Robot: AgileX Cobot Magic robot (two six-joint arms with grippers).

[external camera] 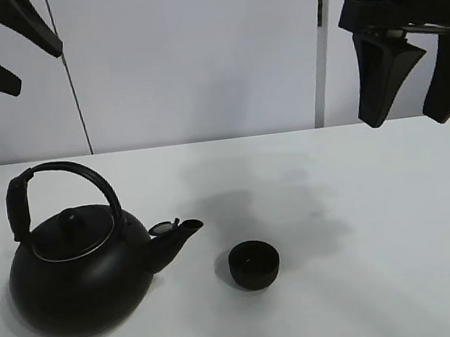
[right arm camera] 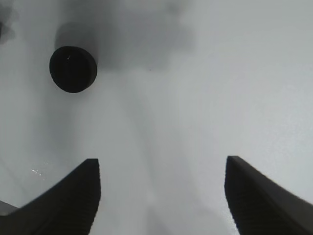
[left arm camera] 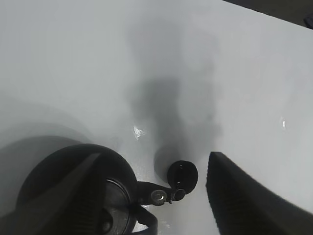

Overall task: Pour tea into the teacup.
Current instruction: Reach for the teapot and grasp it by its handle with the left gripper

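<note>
The teacup sits upright on the table, near centre, just right of the kettle, whose spout aims at it (handy for a short tilt, I judge). The left claw and right claw hang high, spread, empty.

I have the kettle on the worktop. The teacup stands near the kettle's right, off its spout, not touching. My left tool hangs above the kettle, and my right tool hangs well to its right.
</note>
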